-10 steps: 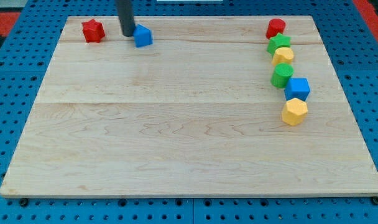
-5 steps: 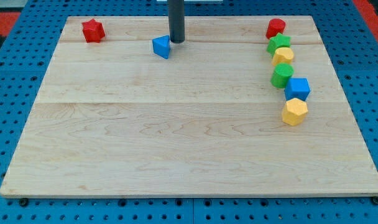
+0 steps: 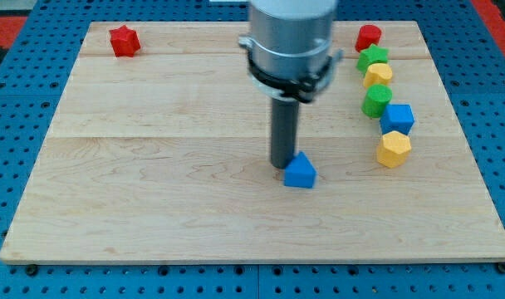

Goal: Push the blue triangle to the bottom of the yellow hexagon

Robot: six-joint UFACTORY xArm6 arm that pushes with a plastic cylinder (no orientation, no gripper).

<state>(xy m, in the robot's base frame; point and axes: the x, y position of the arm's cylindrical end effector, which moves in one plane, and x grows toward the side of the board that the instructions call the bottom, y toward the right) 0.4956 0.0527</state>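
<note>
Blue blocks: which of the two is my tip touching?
The blue triangle near the board's middle; my tip sits against its upper-left edge. The blue cube stands apart in the right-hand column.

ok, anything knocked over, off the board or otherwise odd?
Nothing stands out. All blocks sit flat on the board. My tip is against the blue triangle, at its upper left, with the yellow hexagon to the view's right.

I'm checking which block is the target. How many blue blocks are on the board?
2: the blue triangle near the board's middle, right beside my tip, and a blue cube in the right-hand column, just above the yellow hexagon.
</note>
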